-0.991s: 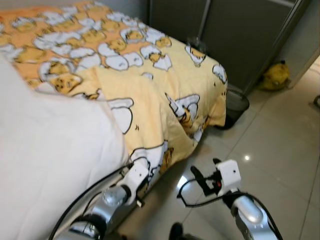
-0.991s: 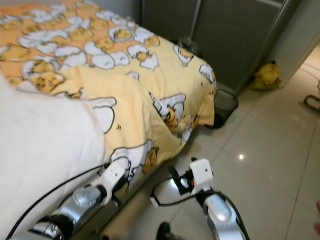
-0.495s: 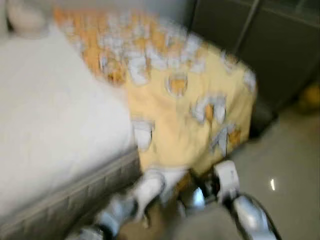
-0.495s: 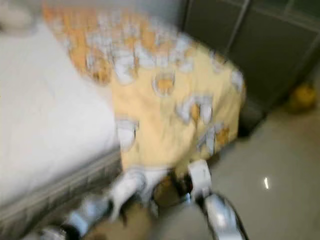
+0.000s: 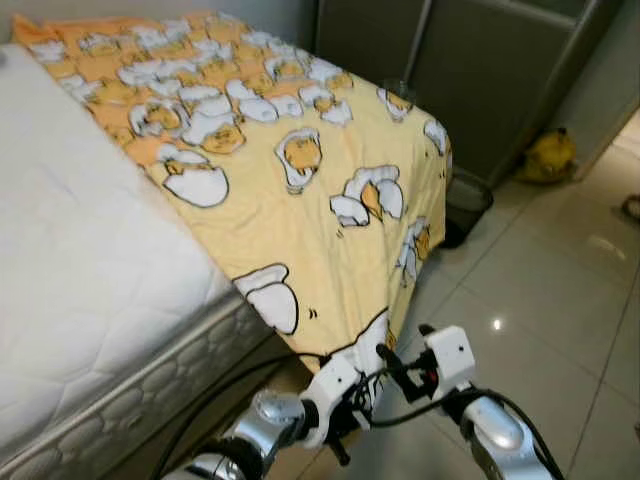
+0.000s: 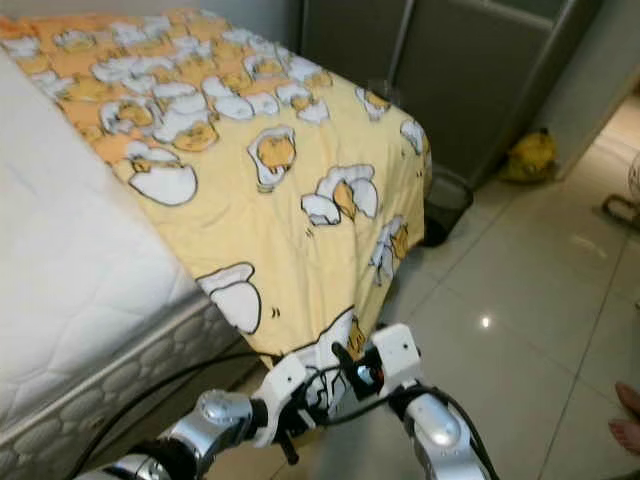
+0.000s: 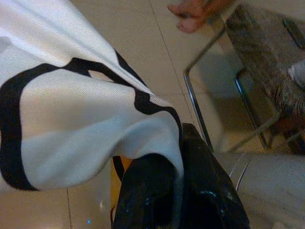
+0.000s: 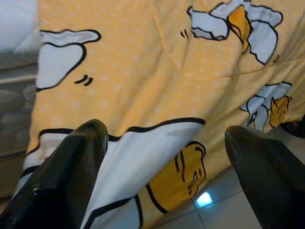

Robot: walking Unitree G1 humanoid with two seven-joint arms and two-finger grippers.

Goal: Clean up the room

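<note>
**Blanket corner pinched at the bed's near edge**

The yellow blanket [image 5: 300,190] lies spread over the far and right part of the bed, its printed cloth running away from the robot toward the far left, with one side hanging down over the bed's right edge. To its left the white mattress [image 5: 80,270] is bare. The blanket's lowest near corner hangs right in front of the robot, and the left gripper [image 7: 178,191] has its black fingers closed on that corner, with white-and-black printed cloth draped over them. The right gripper [image 5: 400,362] hovers just beside it on the right, fingers spread wide, facing the hanging cloth and holding nothing. So the blanket stretches up and away from both grippers, and the left one is the arm already joined to it; any pull would likely run along that long line.

Beyond the bed stand a dark wardrobe [image 5: 480,70], a black bin [image 5: 467,200] and a yellow bag [image 5: 548,155] on the tiled floor [image 5: 540,290].
</note>
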